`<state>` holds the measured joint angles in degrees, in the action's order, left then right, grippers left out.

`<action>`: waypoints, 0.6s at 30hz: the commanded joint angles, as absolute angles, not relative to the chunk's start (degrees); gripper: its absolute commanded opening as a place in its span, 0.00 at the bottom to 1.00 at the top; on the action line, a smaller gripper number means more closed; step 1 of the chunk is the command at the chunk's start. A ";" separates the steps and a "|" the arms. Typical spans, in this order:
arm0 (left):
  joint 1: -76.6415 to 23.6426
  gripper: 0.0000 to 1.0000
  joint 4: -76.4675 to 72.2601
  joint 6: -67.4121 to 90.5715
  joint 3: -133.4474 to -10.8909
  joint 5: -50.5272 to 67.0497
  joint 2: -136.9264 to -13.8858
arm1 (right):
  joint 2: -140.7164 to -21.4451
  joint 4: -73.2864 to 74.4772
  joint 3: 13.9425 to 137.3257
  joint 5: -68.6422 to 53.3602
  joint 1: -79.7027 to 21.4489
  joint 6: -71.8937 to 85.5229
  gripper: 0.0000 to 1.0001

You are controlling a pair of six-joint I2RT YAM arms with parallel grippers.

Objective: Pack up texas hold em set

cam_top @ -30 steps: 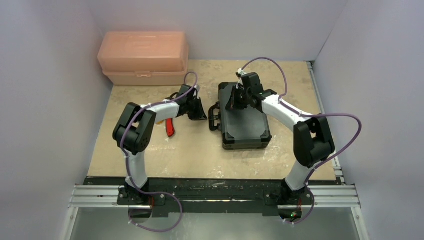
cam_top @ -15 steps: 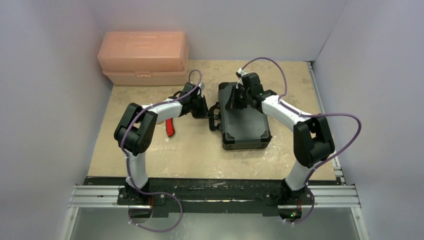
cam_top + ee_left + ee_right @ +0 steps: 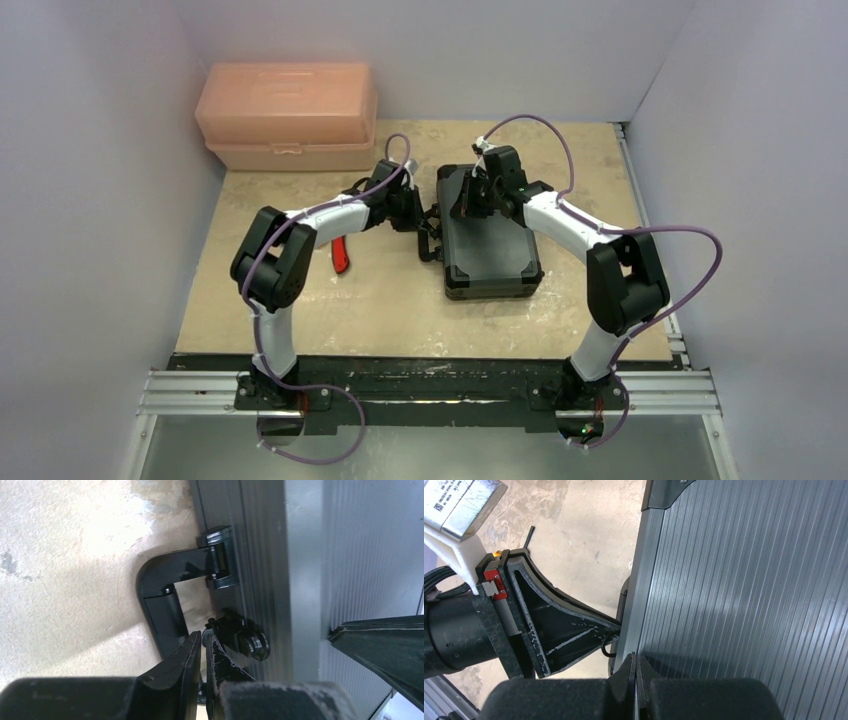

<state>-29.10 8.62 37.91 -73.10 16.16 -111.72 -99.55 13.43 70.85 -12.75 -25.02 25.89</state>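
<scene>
There is one black case (image 3: 495, 250), one peach plastic box (image 3: 287, 115), one red folding knife (image 3: 341, 257) and two arms, all on or over a single tan bench (image 3: 380, 300). The case lies flat and closed at the middle right of the bench. Its lid is finely ribbed, with smooth dark corner pieces, and its one hinged handle (image 3: 430, 235) faces left. No chips, cards or dice show anywhere outside it. The left end effector (image 3: 412, 212) sits just beside the handle side of the case. In the left wrist view its fingers (image 3: 192, 652) are drawn almost together with only a thin slit between them, and their tips are right at a small round latch (image 3: 242, 637) below the handle. Whether they pinch anything cannot be told. The right end effector (image 3: 470, 205) is over the far left part of the lid with its fingers pressed together and their tips at the lid's edge. The box stands in the far left corner, and the knife lies near the left arm, well apart from the case.
</scene>
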 commanded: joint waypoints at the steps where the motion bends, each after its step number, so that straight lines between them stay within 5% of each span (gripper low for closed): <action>1: -30.03 0.08 7.40 37.34 -75.92 17.12 -111.86 | -102.29 21.86 67.24 -8.96 -25.28 23.47 0.00; 18: -32.55 0.08 8.04 36.87 -75.32 16.56 -110.67 | -102.96 21.51 67.06 -9.93 -25.22 23.38 0.00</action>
